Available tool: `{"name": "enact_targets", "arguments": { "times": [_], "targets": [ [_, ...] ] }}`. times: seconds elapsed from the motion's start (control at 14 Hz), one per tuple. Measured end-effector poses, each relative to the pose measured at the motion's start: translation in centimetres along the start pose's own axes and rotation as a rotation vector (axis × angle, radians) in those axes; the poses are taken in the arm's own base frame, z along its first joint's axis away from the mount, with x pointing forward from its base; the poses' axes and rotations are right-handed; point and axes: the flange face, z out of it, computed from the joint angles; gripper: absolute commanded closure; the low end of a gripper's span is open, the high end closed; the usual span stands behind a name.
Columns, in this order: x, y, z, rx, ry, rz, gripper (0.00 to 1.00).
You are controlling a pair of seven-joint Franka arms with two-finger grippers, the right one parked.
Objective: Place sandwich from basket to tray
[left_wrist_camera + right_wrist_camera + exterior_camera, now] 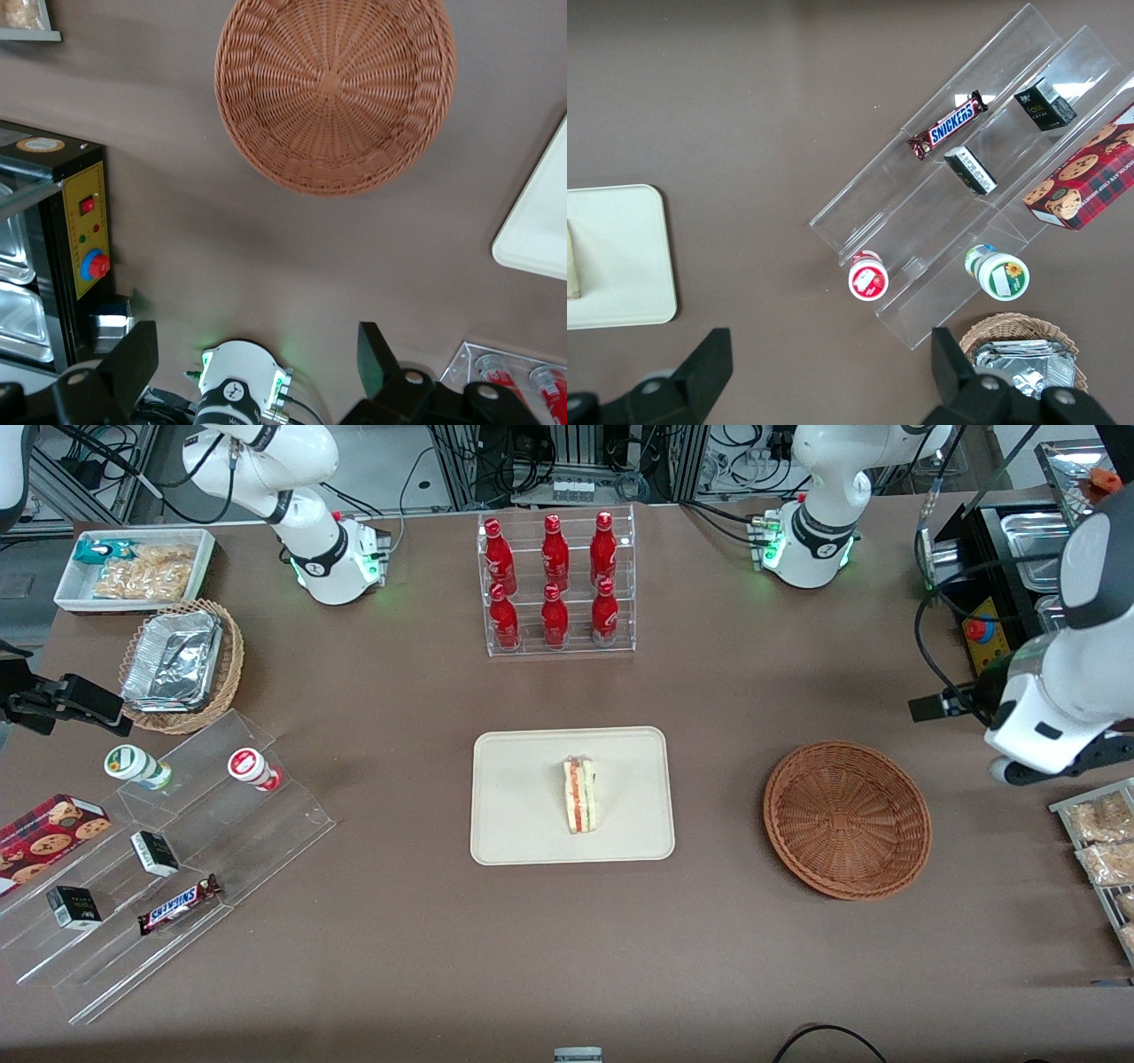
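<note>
The sandwich (580, 795), a pale wedge with red and green layers, lies on the cream tray (514, 779) in the middle of the table. Beside the tray, toward the working arm's end, the reddish-brown wicker basket (846, 819) has nothing in it. My gripper (930, 707) hangs well above the table, off the basket's rim toward the working arm's end. The left wrist view shows the basket (335, 88), a corner of the tray (540, 230), and the gripper (257, 354) open, its fingers wide apart and holding nothing.
A clear rack of red bottles (556, 584) stands farther from the front camera than the tray. Acrylic steps with snacks (168, 850), a tan basket of foil containers (182, 664) and a white bin (133, 567) lie toward the parked arm's end. A black box with a red button (983, 638) and bagged snacks (1103, 841) flank my gripper.
</note>
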Motion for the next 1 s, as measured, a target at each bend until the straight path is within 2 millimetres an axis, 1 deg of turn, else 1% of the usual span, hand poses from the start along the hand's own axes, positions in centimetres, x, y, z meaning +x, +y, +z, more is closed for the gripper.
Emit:
{"name": "enact_targets", "arguments": {
  "times": [0.14, 0.21, 0.36, 0.43, 0.71, 0.86, 1.0],
  "targets": [
    [-2.7, 0.8, -0.1, 0.019, 0.025, 0.009, 0.0],
    [-4.0, 0.9, -0.2, 0.027, 0.041, 0.011, 0.0],
    [-6.0, 0.6, -0.7, 0.034, 0.064, 0.027, 0.0],
    [-6.6, 0.4, -1.4, 0.032, 0.08, 0.046, 0.0],
    [-7.5, -0.3, -4.1, 0.014, 0.129, 0.08, 0.0],
    [-7.7, 0.0, -4.5, -0.028, 0.124, 0.089, 0.0],
    [-7.4, 0.3, -4.2, -0.058, 0.108, 0.095, 0.0]
  ]
}}
